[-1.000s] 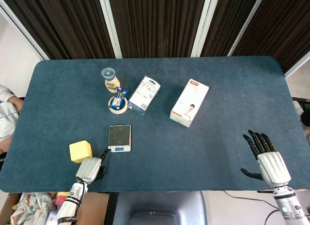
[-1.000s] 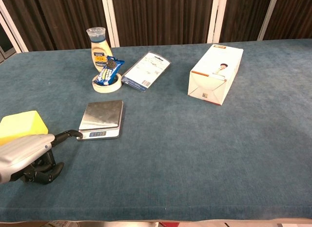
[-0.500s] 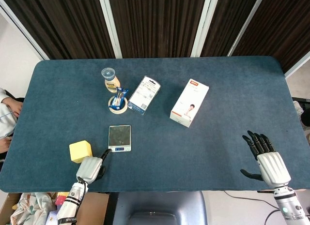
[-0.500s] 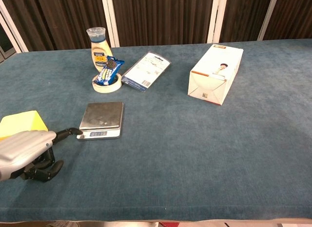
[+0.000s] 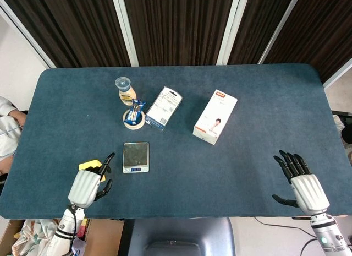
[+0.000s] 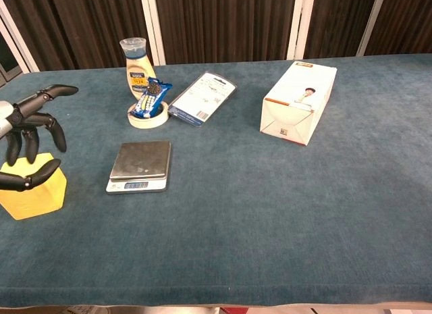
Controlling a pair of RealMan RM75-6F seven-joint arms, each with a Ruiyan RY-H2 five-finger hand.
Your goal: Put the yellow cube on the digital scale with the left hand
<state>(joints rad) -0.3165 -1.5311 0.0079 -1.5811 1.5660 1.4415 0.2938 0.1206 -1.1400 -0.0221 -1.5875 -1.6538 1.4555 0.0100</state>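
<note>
change: left hand (image 6: 27,142) has lifted from beside the digital scale (image 6: 140,165) to over the yellow cube (image 6: 32,190)
left hand: fingers wide, holding nothing
meaning: grasp comes next

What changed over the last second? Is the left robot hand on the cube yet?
The left robot hand left the scale's front corner, swung left and rose; it now hangs open over the yellow cube, fingers spread, nothing gripped. Cube, scale and the other items stayed put; the right robot hand remains open by the table edge.
</note>
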